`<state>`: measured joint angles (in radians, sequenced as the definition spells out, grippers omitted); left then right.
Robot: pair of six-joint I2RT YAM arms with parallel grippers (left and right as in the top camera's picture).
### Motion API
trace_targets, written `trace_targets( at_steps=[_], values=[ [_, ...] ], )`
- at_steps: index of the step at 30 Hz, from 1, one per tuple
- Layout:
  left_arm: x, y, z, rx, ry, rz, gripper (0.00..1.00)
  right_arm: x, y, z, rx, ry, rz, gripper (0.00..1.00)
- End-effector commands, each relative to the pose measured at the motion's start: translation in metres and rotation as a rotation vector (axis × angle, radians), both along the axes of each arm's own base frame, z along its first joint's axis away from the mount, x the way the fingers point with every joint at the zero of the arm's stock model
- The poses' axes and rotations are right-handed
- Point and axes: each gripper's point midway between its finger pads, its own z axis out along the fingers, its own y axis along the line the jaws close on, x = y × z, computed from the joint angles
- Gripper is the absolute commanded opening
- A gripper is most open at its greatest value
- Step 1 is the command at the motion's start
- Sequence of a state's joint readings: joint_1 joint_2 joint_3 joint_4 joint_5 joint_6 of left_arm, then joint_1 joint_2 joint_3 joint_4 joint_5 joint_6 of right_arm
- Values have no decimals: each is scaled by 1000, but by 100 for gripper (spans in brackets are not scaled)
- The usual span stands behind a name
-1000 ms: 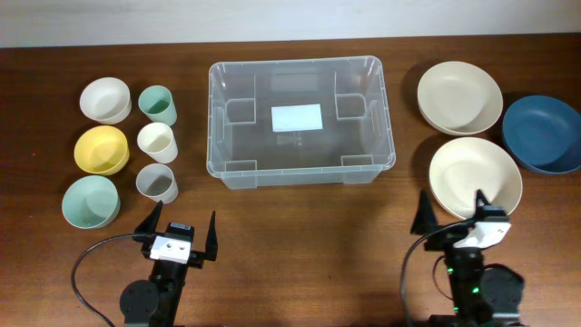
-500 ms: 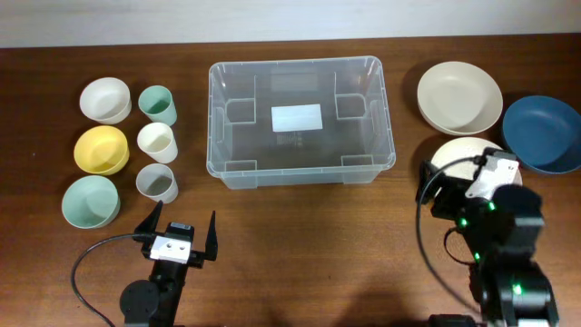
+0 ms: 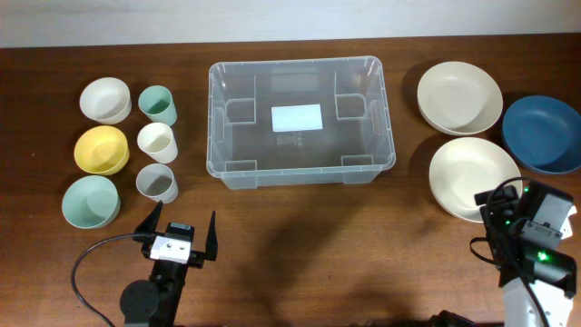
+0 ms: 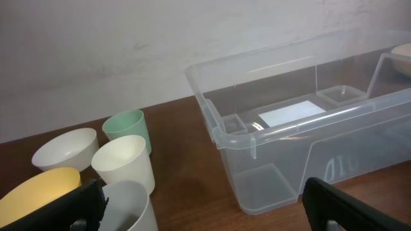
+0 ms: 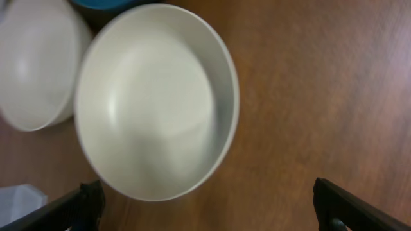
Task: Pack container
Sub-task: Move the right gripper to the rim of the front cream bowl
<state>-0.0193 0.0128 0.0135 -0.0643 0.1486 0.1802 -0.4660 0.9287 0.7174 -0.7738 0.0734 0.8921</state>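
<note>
Clear plastic container (image 3: 300,173) sits upper centre of the overhead frame on the brown table (image 3: 300,254), open side up, white label (image 3: 297,118) on its base. Left gripper (image 3: 181,221) is at lower left, released, fingers wide apart, holding nothing, well apart from the container. Right gripper (image 5: 209,208) is at lower right, also released and holding nothing, hanging over the near edge of a cream bowl (image 3: 467,173). Second cream bowl (image 3: 459,95) and blue bowl (image 3: 543,132) are at upper right. Left of the container: white bowl (image 3: 104,98), yellow bowl (image 3: 100,148), pale green bowl (image 3: 89,200), then green cup (image 3: 157,103), white cup (image 3: 156,141), grey cup (image 3: 157,182).
</note>
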Motion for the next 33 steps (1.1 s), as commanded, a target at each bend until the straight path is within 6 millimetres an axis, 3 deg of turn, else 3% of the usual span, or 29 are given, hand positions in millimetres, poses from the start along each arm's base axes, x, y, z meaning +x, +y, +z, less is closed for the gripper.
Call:
trace_targets(
  at_steps=[1, 8, 13, 18, 28, 33],
  values=[
    [0, 1, -2, 17, -2, 7, 100, 2, -5, -3, 59, 6, -48, 99],
    [0, 1, -2, 17, -2, 6, 100, 9, -13, -38, 121, 107, -66, 99],
    [0, 1, -2, 17, -2, 6, 100, 33, -14, -64, 171, 115, -5, 99],
    [0, 1, -2, 17, -2, 7, 100, 59, -12, -78, 196, 72, 100, 99],
    [0, 1, -2, 17, -2, 6, 100, 60, -13, -100, 224, 116, 88, 96],
    [0, 1, -2, 17, -2, 6, 100, 64, -16, -98, 213, 98, 89, 86]
  ],
)
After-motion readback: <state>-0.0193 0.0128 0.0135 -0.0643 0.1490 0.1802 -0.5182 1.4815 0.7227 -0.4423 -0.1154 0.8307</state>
